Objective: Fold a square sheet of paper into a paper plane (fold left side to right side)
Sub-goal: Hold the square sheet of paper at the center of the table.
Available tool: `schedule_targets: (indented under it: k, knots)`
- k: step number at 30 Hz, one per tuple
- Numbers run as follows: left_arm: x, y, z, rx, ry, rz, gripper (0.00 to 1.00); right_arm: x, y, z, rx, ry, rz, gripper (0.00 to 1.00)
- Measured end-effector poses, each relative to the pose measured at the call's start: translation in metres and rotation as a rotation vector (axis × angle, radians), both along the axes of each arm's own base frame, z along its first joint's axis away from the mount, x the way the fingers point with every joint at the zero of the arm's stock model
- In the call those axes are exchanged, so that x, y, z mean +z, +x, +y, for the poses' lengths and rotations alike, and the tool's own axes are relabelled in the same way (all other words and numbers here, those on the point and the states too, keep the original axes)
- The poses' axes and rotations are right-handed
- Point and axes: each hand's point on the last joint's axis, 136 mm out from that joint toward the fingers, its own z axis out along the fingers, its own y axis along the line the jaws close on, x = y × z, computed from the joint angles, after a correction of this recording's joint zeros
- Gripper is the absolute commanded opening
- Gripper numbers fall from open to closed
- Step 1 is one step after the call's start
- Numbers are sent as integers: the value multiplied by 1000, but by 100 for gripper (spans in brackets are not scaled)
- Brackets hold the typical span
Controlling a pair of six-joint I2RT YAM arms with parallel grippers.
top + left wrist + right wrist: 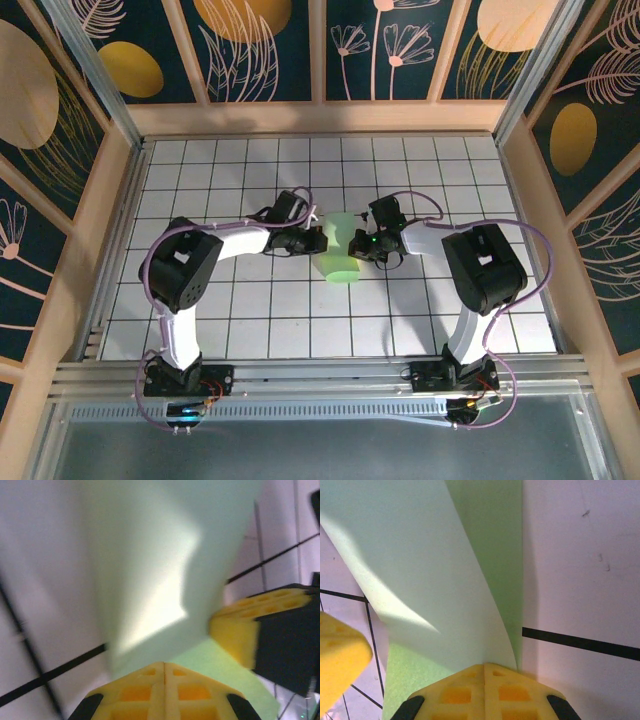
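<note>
Yellow ribbed fingers of the left gripper (pixel 164 666) are pressed together, pinching the square sheet of thin pale-green paper (pixel 165 570), which arches up in a loose curl. The right gripper (pixel 484 666) is likewise clamped on it. From above, the sheet sits mid-table on the white gridded tabletop (pixel 250 320), between both grippers. Light, floppy and easily creased, it is best held gently at edges or corners.

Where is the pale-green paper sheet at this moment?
In the top view, the pale-green paper sheet is mid-table, curled up between the left gripper and the right gripper.
</note>
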Motion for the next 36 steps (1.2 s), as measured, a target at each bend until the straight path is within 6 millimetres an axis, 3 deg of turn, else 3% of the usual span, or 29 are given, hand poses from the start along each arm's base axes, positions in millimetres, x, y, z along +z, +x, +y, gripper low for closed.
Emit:
schedule_targets:
  k: [4, 10, 22, 28, 36]
  knots:
    - [-1, 0, -16, -28, -7, -7, 0, 0, 0, 0, 0, 0, 0, 0]
    - [-22, -3, -13, -30, 23, 31, 1, 0, 0, 0, 0, 0, 0, 0]
    - [-24, -3, -12, -35, 33, 24, 1, 4, 0, 0, -1, 5, -5, 0]
    - [-25, -3, -12, -33, 35, 23, 0, 22, 5, 7, -5, 47, -47, 0]
    - [-25, -3, -12, -33, 36, 24, 0, 43, 22, 31, 21, 114, -126, 0]
